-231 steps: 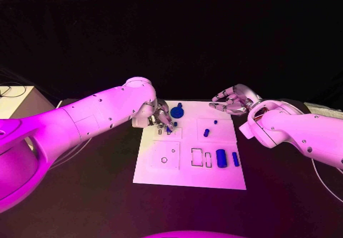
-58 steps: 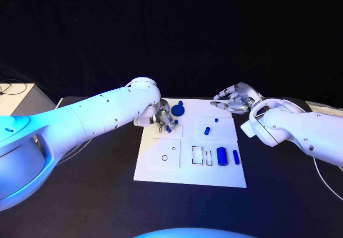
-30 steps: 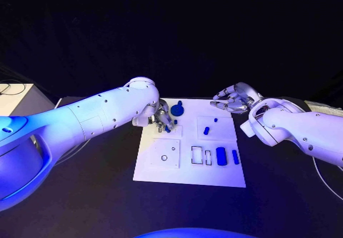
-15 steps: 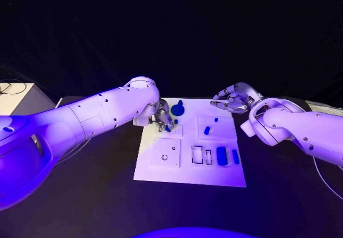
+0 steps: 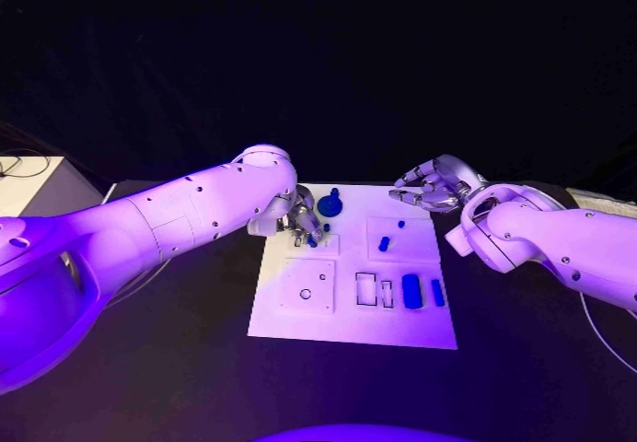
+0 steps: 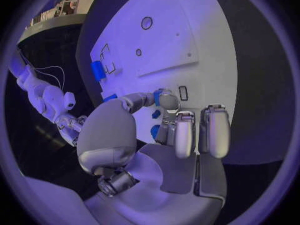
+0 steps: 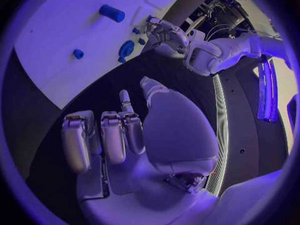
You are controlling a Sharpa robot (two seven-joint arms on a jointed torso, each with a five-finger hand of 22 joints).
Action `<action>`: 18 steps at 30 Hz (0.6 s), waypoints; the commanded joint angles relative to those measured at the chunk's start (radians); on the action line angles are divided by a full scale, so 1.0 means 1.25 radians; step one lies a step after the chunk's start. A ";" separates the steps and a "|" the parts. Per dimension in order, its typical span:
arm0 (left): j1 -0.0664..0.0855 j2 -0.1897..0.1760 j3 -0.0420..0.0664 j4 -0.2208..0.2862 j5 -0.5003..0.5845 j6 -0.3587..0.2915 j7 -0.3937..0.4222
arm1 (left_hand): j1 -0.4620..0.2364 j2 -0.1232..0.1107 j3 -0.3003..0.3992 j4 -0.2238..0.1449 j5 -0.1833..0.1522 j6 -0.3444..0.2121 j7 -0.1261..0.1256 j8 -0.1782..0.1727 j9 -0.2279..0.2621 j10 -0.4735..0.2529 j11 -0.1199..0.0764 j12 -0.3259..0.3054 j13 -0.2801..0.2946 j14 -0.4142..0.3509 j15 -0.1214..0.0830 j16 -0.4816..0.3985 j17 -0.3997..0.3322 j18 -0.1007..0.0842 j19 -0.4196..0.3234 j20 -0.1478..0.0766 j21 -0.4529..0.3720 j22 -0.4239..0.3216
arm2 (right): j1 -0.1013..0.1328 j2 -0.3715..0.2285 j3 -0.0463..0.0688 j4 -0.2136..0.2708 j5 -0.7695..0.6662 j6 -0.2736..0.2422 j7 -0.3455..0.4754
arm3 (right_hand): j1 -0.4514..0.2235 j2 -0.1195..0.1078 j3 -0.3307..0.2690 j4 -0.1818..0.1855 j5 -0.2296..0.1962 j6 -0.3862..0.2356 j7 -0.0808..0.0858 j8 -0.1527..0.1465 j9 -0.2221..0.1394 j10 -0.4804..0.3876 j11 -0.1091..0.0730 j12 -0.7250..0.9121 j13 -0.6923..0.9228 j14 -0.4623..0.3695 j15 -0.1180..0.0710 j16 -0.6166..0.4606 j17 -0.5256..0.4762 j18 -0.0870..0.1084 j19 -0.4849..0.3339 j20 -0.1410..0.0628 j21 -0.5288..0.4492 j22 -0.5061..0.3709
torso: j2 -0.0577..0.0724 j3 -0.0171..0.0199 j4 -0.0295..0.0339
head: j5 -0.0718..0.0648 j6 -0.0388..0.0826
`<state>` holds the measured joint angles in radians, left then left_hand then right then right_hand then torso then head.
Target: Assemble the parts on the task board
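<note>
Now the left hand (image 5: 300, 221) is at the far left corner of the task board (image 5: 318, 322), and its fingers are bent down together around a small blue part (image 5: 312, 239). In the left wrist view the thumb and one finger (image 6: 165, 101) meet at this part (image 6: 157, 96), so the hand holds it by a pinch, just over the board's surface (image 6: 187, 35); I cannot tell if the part touches the board. The other fingers are curled in toward the palm.

The right hand (image 5: 434, 187) is beyond the far right corner of the task board, over the black table (image 5: 531, 350). Its fingers are curled in loosely and hold nothing; the right wrist view shows the fingers (image 7: 112, 137) bent in a row with no object between them and the palm.

On the task board, a round blue part (image 5: 330, 203) lies near the far edge, just beside the left hand. A short blue peg (image 5: 384, 244) lies near the middle, and two long blue parts (image 5: 411, 290) lie side by side toward the right edge.
</note>
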<state>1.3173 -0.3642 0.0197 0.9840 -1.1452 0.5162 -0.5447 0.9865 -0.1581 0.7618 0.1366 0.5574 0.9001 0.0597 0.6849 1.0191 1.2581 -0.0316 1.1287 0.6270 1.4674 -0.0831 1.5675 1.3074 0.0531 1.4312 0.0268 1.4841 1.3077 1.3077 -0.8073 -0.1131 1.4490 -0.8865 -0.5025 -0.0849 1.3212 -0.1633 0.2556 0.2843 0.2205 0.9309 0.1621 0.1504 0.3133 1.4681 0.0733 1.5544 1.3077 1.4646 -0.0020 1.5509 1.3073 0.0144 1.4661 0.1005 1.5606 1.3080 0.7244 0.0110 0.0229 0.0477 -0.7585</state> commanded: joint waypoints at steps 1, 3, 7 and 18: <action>-0.006 0.006 -0.002 0.000 -0.003 0.000 0.004 | -0.004 0.006 0.124 -0.127 -0.005 0.017 -0.019 0.005 0.004 0.002 -0.004 0.004 0.002 0.083 -0.005 0.003 0.211 -0.003 0.000 -0.004 0.000 0.037 | 0.000 0.001 0.000 0.002 -0.008 0.012 0.004 | -0.006 0.000 0.005 0.001 0.005 -0.004 0.001 0.003 0.000 0.066 0.005 -0.005 0.197 0.070 0.006 -0.004 0.148 -0.009 0.079 0.007 -0.001 0.204 | 0.001 0.0000 -0.0003 | -0.001 -0.001; -0.007 0.007 -0.003 -0.001 -0.004 -0.001 0.004 | -0.006 0.006 0.118 -0.125 -0.007 0.017 -0.020 0.006 0.006 0.004 -0.005 0.006 0.004 0.083 -0.005 0.003 0.211 -0.004 0.000 -0.004 0.000 0.038 | 0.000 0.001 0.000 0.002 -0.008 0.012 0.005 | -0.006 0.000 0.005 0.001 0.005 -0.004 0.001 0.003 0.000 0.066 0.005 -0.005 0.197 0.070 0.006 -0.004 0.148 -0.009 0.079 0.007 -0.001 0.204 | 0.001 0.0000 -0.0006 | -0.001 -0.002; -0.008 0.009 -0.003 -0.003 -0.005 -0.001 0.004 | -0.009 0.007 0.109 -0.122 -0.009 0.018 -0.022 0.007 0.010 0.005 -0.006 0.007 0.004 0.083 -0.005 0.003 0.211 -0.004 0.000 -0.004 0.000 0.038 | 0.000 0.001 0.000 0.002 -0.008 0.012 0.005 | -0.006 0.000 0.005 0.001 0.005 -0.004 0.001 0.003 0.000 0.066 0.005 -0.005 0.197 0.070 0.006 -0.004 0.148 -0.009 0.079 0.007 -0.001 0.204 | 0.001 -0.0001 -0.0011 | -0.002 -0.002; -0.009 0.011 -0.004 -0.005 -0.005 -0.009 0.004 | -0.033 0.002 0.031 -0.089 -0.017 0.020 -0.029 0.003 0.027 0.006 -0.011 0.009 0.004 0.083 -0.009 0.003 0.211 -0.004 0.001 -0.005 -0.003 0.038 | 0.000 0.002 0.000 0.002 -0.007 0.012 0.006 | -0.008 -0.001 0.007 0.001 0.006 -0.006 0.001 0.006 0.000 0.065 0.005 -0.006 0.196 0.070 0.006 -0.005 0.145 -0.008 0.077 0.007 -0.005 0.201 | 0.001 -0.0002 0.0011 | -0.005 -0.004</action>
<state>1.3161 -0.3557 0.0191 0.9765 -1.1536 0.5110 -0.5469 0.9481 -0.1516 0.7269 0.1017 0.5404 0.9049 0.0479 0.6922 1.0497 1.2690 -0.0360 1.1337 0.6316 1.4666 -0.0875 1.5675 1.3074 0.0531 1.4312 0.0268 1.4841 1.3076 1.3076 -0.8060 -0.1131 1.4508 -0.8867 -0.5009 -0.0848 1.3212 -0.1633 0.2584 0.2871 0.2244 0.9309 0.1621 0.1504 0.3133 1.4681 0.0733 1.5490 1.3075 1.4646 -0.0020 1.5509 1.3074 0.0144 1.4661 0.1005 1.5606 1.3078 0.7253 0.0111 0.0228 0.0425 -0.7631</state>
